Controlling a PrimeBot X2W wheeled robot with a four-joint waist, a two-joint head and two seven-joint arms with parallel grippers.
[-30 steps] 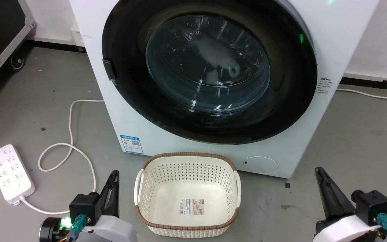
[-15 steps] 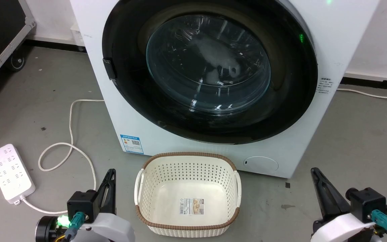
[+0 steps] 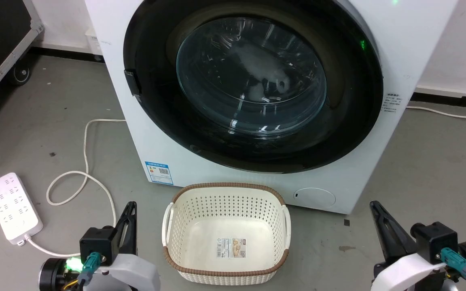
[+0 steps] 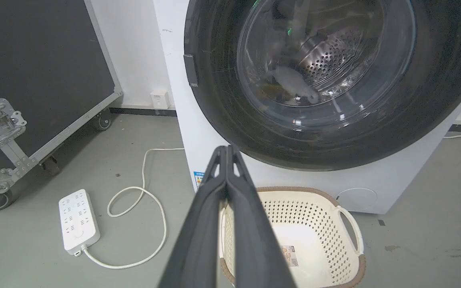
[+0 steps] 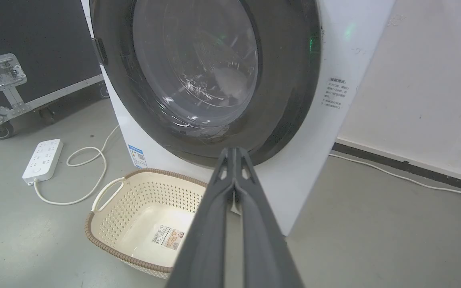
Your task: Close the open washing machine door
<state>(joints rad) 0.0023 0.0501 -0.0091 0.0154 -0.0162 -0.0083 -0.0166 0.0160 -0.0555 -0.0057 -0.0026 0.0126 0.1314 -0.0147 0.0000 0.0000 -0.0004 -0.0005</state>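
Presently, by item.

Washing machine door [image 3: 253,85]: round, glossy black, with a glass bowl at its centre. It lies flat against the front of the washing machine [image 3: 411,36], rim flush with the white panel, so it reads as already shut. A dark latch tab [image 3: 131,83] sits on the door's left edge.

Left gripper [image 3: 131,207]: fingers pressed together, nothing held. It is low over the floor, just beside the left rim of the laundry basket [image 3: 167,226].

Right gripper [image 3: 374,205]: fingers likewise pressed together, empty. It is low, well right of the basket, off the machine's front right corner.

Relation: the door stands ahead of and above both grippers, apart from each, its face toward them. The latch edge lies on the left arm's side, so any last seating press would likely fall to that arm.
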